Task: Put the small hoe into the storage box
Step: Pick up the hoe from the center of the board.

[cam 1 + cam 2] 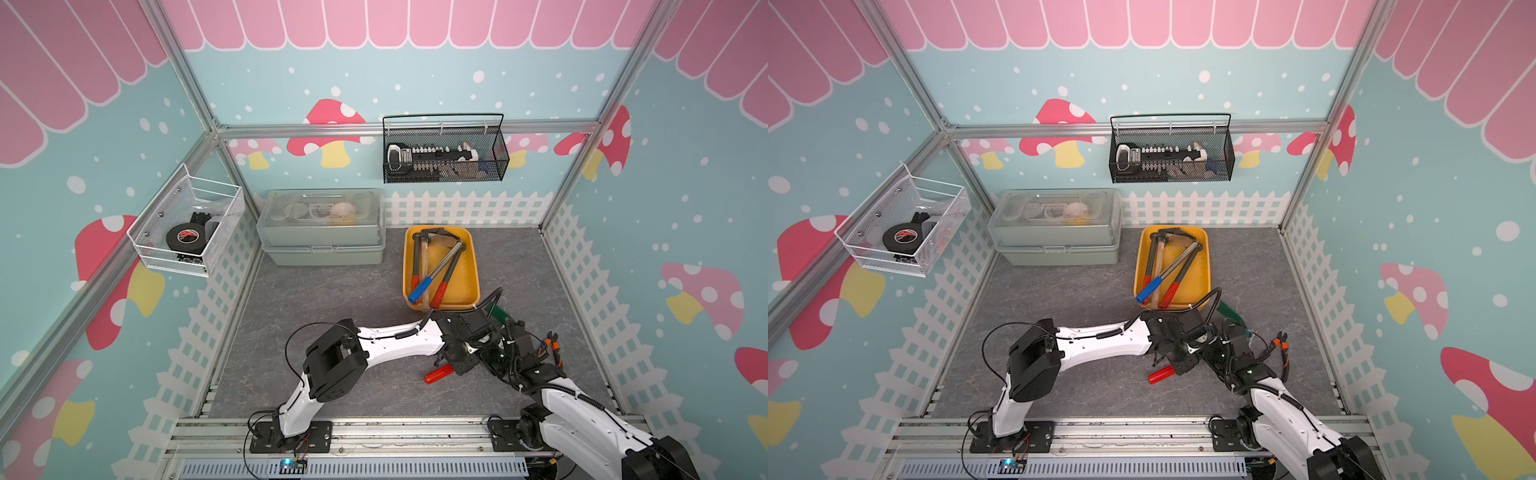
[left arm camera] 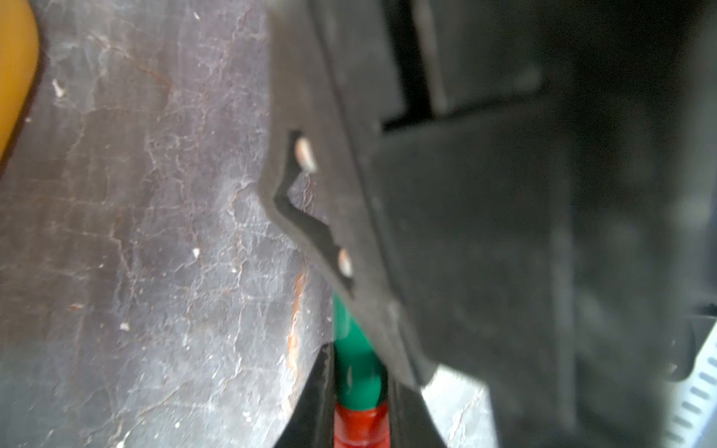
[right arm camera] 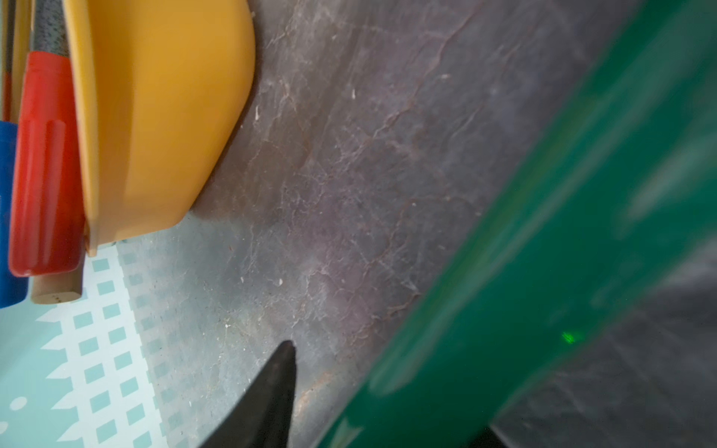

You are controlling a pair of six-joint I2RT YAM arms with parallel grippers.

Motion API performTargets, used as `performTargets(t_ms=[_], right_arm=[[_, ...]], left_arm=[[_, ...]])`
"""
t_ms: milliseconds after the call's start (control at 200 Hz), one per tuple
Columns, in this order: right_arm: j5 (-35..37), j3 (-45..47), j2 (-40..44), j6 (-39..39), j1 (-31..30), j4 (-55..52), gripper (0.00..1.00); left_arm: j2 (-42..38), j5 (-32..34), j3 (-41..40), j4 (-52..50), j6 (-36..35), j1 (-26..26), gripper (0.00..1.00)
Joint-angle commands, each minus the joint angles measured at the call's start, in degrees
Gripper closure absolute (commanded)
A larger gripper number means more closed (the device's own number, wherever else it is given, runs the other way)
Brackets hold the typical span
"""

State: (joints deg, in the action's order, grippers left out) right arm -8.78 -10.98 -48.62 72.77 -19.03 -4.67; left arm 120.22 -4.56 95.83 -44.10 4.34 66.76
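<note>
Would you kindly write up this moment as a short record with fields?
hoe: red handle, green shaft; in front of the box, not in it
left gripper: shut on the hoe where handle meets shaft
right gripper: open, jaws either side of the green part
storage box: yellow, just beyond both grippers, already holding other long-handled tools
hoe lifted or resting: cannot tell
task: not yet done

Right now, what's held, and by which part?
The hoe: left gripper is shut where green shaft meets red handle. The right gripper straddles its green blade; grip unclear.
</note>
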Motion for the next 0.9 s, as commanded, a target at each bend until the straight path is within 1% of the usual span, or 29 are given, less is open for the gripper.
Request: performTargets(t_ms=[0, 75, 175, 245, 285, 335, 460, 595, 731, 896], right_arm=[[1.4, 1.0, 1.5, 2.4, 0.1, 3.3, 0.58], [1.7, 1.1, 1.9, 2.4, 0.2, 3.0, 0.61], [2.0, 1.0, 2.1, 2.4, 0.1, 2.7, 0.69], [2.3, 1.0, 2.1, 2.4, 0.1, 2.7, 0.73], [2.3, 1.0, 1.9, 2.4, 0.1, 2.8, 0.74], [2.6, 0.9, 1.7, 2.4, 0.1, 2.7, 0.75], [2.5, 1.0, 0.9, 2.4, 0.1, 3.3, 0.79], [2.6, 1.3, 0.9, 2.8, 0.1, 3.5, 0.80], [3.0, 1.5, 2.6, 3.5, 0.1, 3.0, 0.81], [4.1, 1.5, 6.2, 4.3, 0.1, 0.4, 0.82]], left_arm=[[1.6, -3.7, 1.6, 1.1, -0.1, 1.4, 1.00], [1.8, -3.6, 1.5, 1.3, 0.0, 1.5, 1.00], [1.8, -3.4, 1.1, 1.6, 0.3, 1.6, 1.00], [1.5, -2.9, 0.6, 2.1, 0.9, 1.7, 1.00], [1.3, -2.7, 0.3, 2.5, 1.3, 1.6, 1.00], [1.1, -2.5, -0.1, 2.8, 1.5, 1.6, 0.96], [1.2, -1.8, -0.7, 2.7, 1.8, 1.6, 0.95], [0.7, -1.7, -1.7, 2.7, 2.3, 1.6, 0.87], [0.0, -2.1, -3.0, 2.7, 2.9, 1.6, 0.78], [-0.1, -2.5, -4.0, 2.8, 4.0, 1.5, 0.73]])
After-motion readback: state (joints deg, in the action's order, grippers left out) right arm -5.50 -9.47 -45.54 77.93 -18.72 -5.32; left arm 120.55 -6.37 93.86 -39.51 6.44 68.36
